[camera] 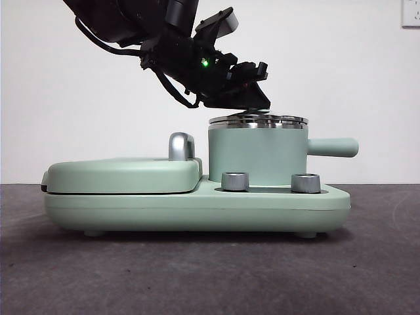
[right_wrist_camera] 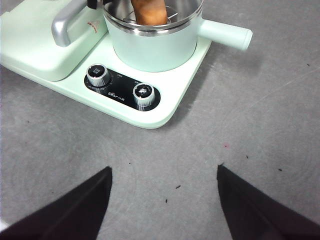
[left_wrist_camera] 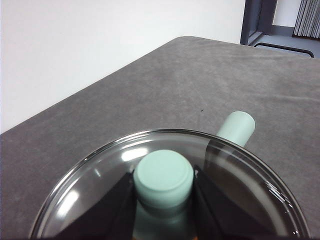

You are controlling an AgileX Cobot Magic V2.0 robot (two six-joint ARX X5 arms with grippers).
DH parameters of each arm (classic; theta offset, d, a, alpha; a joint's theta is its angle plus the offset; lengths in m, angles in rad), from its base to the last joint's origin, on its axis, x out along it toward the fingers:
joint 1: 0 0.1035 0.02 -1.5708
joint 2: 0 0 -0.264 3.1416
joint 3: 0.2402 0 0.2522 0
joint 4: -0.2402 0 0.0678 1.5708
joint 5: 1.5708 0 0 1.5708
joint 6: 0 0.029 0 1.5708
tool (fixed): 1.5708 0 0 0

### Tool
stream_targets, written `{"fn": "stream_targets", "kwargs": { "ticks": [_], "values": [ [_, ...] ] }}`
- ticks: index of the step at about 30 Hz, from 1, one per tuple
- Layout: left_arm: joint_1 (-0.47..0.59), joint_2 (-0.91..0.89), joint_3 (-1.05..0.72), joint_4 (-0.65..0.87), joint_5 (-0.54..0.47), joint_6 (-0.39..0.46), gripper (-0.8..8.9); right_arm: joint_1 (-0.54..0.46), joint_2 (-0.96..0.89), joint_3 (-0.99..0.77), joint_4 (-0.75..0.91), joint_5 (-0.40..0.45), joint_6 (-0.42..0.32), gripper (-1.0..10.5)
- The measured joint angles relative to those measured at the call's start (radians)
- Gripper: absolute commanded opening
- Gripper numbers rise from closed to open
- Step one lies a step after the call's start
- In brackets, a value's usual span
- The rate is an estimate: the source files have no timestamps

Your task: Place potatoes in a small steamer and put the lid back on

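On steamer [camera: 257,154] rim: lid [left_wrist_camera: 90,182], left tool [left_wrist_camera: 164,187] gripping knob

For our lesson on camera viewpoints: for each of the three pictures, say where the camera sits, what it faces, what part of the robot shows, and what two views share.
Front view: low at table height, facing the mint-green cylindrical steamer pot; a dark arm reaches in from above.
Left wrist view: on the left arm, looking down on the round clear glass lid; the left pincer grips its mint-green knob.
Right wrist view: on the right arm, above the grey table, facing the pot; the open right pincer shows.
Shared: all three show the pot's stubby side handle.
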Motion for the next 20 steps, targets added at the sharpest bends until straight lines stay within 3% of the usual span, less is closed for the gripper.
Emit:
{"fn": "stream_targets", "kwargs": {
  "ticks": [5,12,20],
  "values": [
    [0.0,0.0,0.002,-0.003,0.0,0.0,0.36,0.0,0.0,0.0,-0.004,0.0,0.0,3.3],
    [0.0,0.0,0.002,-0.01,0.002,0.001,2.82,0.0,0.0,0.0,-0.018,0.0,0.0,3.3],
    [0.0,-0.007,0.002,-0.036,0.006,0.003,2.85,0.0,0.0,0.0,-0.018,0.0,0.0,3.3]
  ]
}}
